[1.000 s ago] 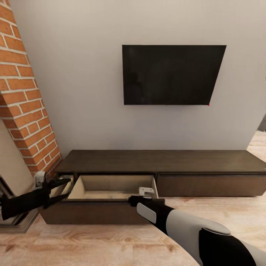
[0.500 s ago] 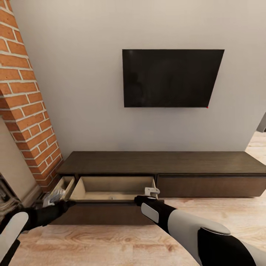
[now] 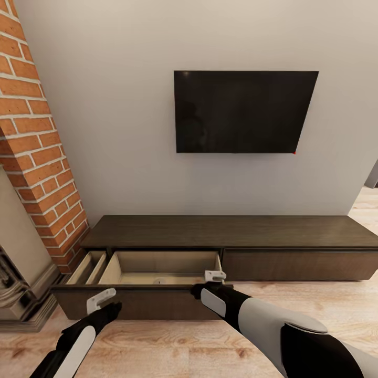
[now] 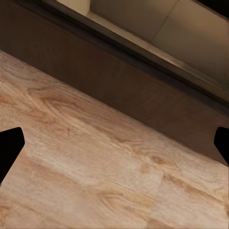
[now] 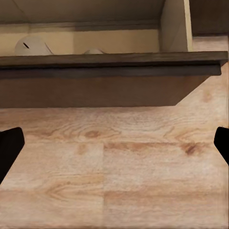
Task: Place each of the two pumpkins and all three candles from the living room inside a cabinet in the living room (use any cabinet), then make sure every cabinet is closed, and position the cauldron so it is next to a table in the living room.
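Living room: grey wall, TV (image 3: 245,111), brick pillar (image 3: 37,152), wood floor (image 3: 173,346). Cabinet (image 3: 231,231) low against wall, left drawer (image 3: 142,302) pulled out, pale inside; pale rounded shapes in it, likely candles (image 5: 32,46). Drawer stiff, should slide; push flat on front panel. Left tool (image 3: 102,301) and right tool (image 3: 212,274) near front edge, both spread, holding nothing.

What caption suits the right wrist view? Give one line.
Open right gripper faces the cabinet drawer, pale candles inside.
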